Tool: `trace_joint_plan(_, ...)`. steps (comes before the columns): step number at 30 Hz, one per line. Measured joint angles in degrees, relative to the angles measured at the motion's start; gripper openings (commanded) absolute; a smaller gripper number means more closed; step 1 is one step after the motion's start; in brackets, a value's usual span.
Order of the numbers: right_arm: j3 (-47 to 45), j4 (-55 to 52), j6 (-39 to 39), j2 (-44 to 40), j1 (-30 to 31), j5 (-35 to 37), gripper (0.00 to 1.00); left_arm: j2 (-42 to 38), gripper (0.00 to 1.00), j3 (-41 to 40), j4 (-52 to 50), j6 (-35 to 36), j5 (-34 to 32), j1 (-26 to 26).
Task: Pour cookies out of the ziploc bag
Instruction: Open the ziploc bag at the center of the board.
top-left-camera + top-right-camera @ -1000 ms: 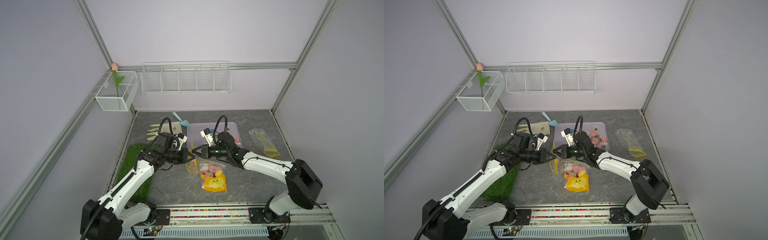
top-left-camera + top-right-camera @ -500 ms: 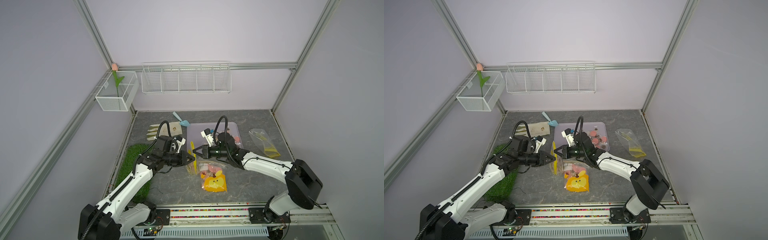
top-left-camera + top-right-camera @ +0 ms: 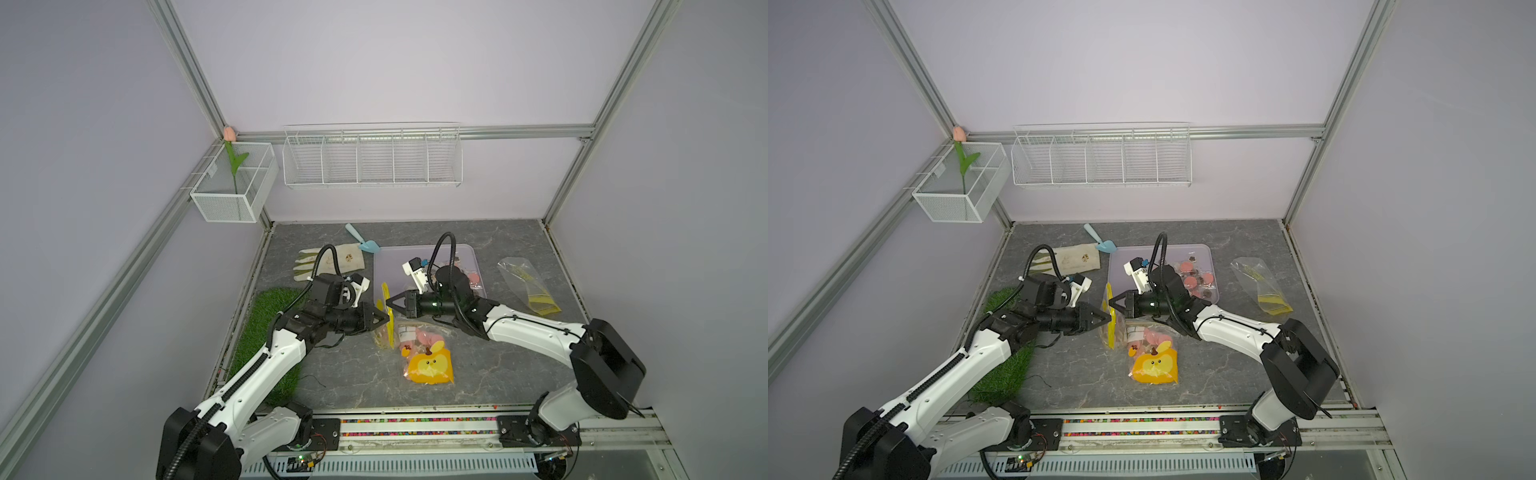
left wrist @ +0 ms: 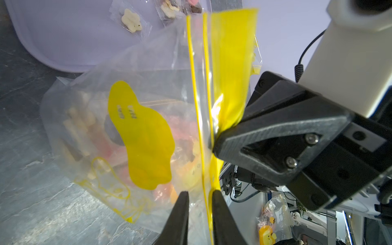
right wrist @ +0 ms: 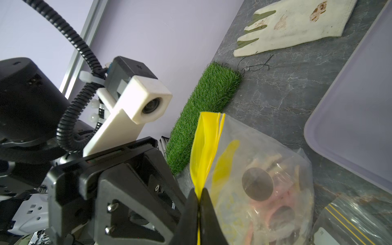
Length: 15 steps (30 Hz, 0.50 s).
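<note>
Chg vs 1 s ago: L fingers (image 4: pixel 180 214), then shut, now stand a crack apart. They straddle the zip edge of the ziploc bag (image 4: pixel 148 74), not clamped. R fingers (image 5: pixel 209 214) have closed fully on the bag's yellow top strip. Judged: re-grip to pull the mouth open. Cookies (image 4: pixel 78 125) still inside; bag upright mid-worktop (image 3: pixel 498 374). L arm in low from 8 o'clock, R from 4 o'clock, tips facing. Tray (image 3: pixel 390 257) at 12–1 o'clock of bag.

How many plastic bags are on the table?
3. The cookie bag stands pinched at its yellow strip in the right gripper; a second bag, with a yellow face piece, lies nearer the robot; an empty-looking bag lies right of the tray.
</note>
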Motion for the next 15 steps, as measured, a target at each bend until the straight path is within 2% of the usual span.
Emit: trace_joint_plan(15,0.3,-3.8,-1.8,-1.2,1.2,4.7,0.07,0.0,0.20,-0.9,1.0,-2.4,1.2,-1.0)
